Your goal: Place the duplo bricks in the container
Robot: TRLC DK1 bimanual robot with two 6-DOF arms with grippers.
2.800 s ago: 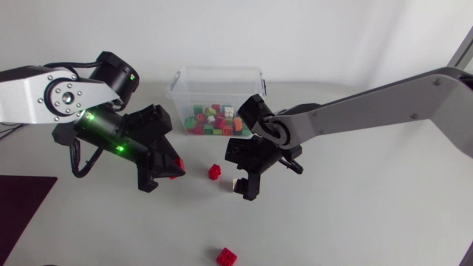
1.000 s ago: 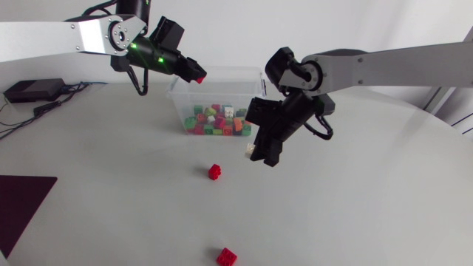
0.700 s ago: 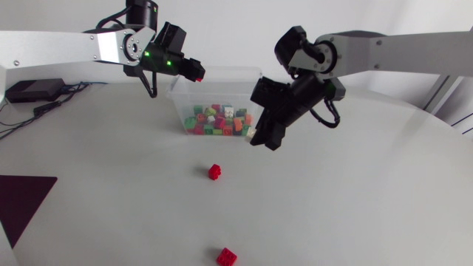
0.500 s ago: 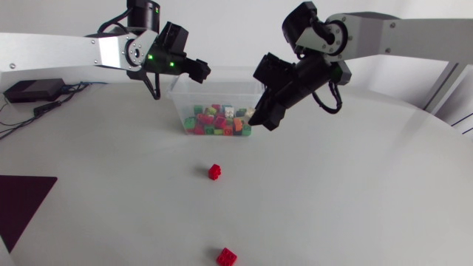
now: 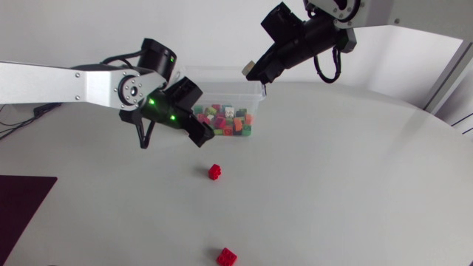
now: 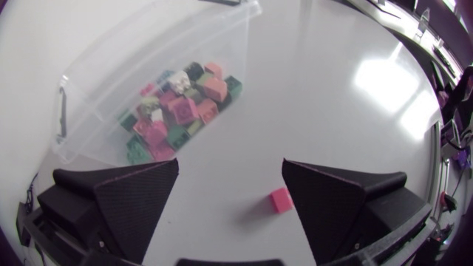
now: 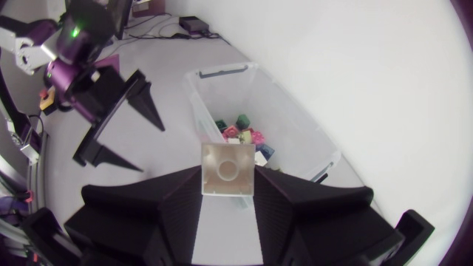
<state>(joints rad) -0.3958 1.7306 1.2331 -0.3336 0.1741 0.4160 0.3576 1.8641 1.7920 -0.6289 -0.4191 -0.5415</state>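
The right gripper (image 5: 256,72) hangs high over the far right corner of the clear container (image 5: 222,72). Its fingers are closed from both sides on a cream brick (image 5: 251,69). In the right wrist view that brick (image 7: 228,170) sits squarely between the two black fingers (image 7: 170,203), round socket facing the camera. The open container (image 7: 222,72) is ahead of it, with the pile of mixed bricks (image 7: 244,137) gathered at one end.

The left gripper (image 5: 198,131) is lower, just in front of the container's near wall, and its fingers are spread wide with nothing in them. In its own wrist view the gripper (image 6: 229,214) looks down at the white desk (image 6: 325,89). A small red brick (image 6: 280,199) lies on the desk in the gap, close by the inner edge of one finger (image 6: 332,196), though I can't tell whether they touch. The container (image 6: 111,81) and its coloured bricks (image 6: 181,114) lie ahead of the fingertips.

From above, the same red brick (image 5: 214,171) rests on the desk (image 5: 355,185), near the left gripper. A second red brick (image 5: 227,256) lies well apart at the desk's near edge.
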